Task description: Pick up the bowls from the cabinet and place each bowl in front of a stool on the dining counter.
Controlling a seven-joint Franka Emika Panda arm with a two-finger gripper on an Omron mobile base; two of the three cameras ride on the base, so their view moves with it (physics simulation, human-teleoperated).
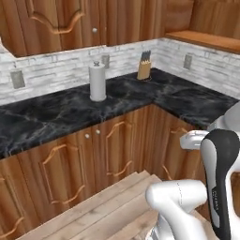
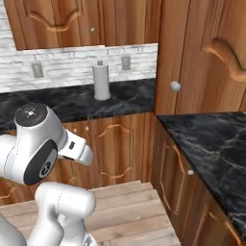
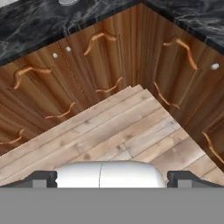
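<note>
- Along the back wall I see a black marble tabletop veined white (image 1: 56,115), running into a corner over orange-brown base doors with arched panels (image 1: 117,150).
- From the left base view, a white paper-towel roll on an upright holder (image 1: 97,82) stands on that tabletop, and a tan wooden knife block with dark handles (image 1: 144,69) sits further right, near the corner.
- That same view gives me a plain orange-brown plank shelf (image 1: 206,40) at upper right, above the grey-white stone tile backsplash (image 1: 56,70); I can make out no bowl on the part I see.
- From the right base view, the knife block is hidden behind a tall wood-panelled door with a round silver knob (image 2: 175,86); the paper-towel roll shows beside it.
- Down the hand view, I look onto a pale plank floor (image 3: 109,131) meeting the corner of the base doors.
- At the bottom of that view the tool (image 3: 112,178) has its two dark fingertips (image 3: 41,178) spread wide apart, pinching nothing.
</note>
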